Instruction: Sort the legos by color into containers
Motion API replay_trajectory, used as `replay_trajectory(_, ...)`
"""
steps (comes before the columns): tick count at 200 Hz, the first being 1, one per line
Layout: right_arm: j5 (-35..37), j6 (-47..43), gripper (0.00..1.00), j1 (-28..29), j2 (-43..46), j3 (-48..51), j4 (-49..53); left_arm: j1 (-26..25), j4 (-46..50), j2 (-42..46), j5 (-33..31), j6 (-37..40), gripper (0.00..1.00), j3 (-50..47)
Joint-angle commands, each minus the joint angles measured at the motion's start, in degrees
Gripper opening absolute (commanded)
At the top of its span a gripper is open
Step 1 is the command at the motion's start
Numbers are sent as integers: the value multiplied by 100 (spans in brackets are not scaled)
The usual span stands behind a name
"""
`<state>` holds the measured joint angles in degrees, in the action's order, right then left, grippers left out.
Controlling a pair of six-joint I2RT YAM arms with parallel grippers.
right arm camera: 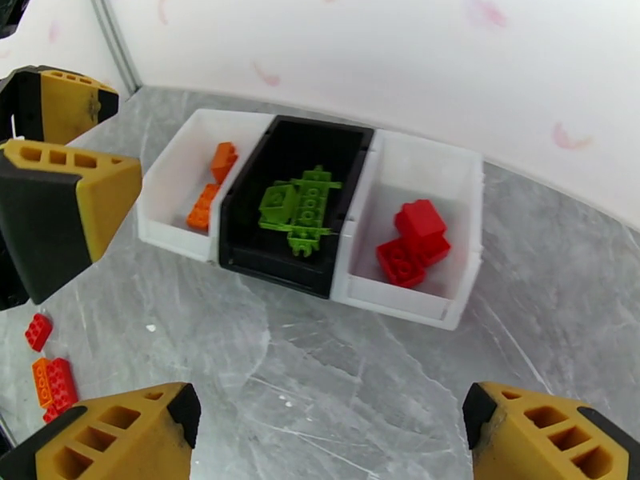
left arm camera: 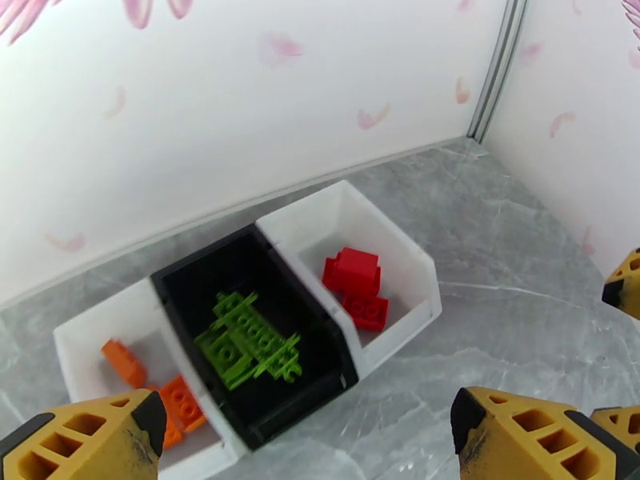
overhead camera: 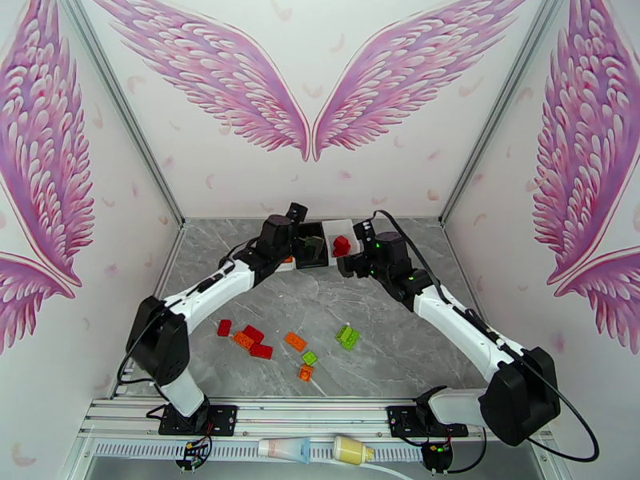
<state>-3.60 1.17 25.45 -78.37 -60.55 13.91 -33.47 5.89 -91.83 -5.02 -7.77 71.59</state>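
Left claw (left arm camera: 308,432), right claw (right arm camera: 336,430) hung released, empty, by bins (right arm camera: 416,304). Risk: crowded arms could collide, knock bins askew.

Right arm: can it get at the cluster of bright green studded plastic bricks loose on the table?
Likely yes. The right gripper is open and empty, and the green brick cluster lies apart on bare grey marbled tabletop, with nothing over it.
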Motion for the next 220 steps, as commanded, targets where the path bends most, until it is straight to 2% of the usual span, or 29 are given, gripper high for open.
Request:
replay_trajectory(1,-229,-263,93,362,-361,-278,113,12,296,630,-431,-375,99,-647)
replay_trajectory(26,196,-61,94,967,-689,-355,259,197,772,1150,-618,-918,99,-1103)
replay_trajectory(71,326,446,95,2100,-1000,-148,542,1009,981,1613,-155,-1660,99,-1720)
replay_trajectory(113,705,330,95,2947,-1456,-204,1154,1642,1089,1721,75,-1833,99,-1988)
replay_trajectory(141,480,410,94,3122,-1837,-414,1526,1809,1075,1738,102,-1755,99,-2042)
replay_trajectory(220,554,578,91,3234,-2940,-1034,2281,1819,1002,1617,175,-1535,99,-2002)
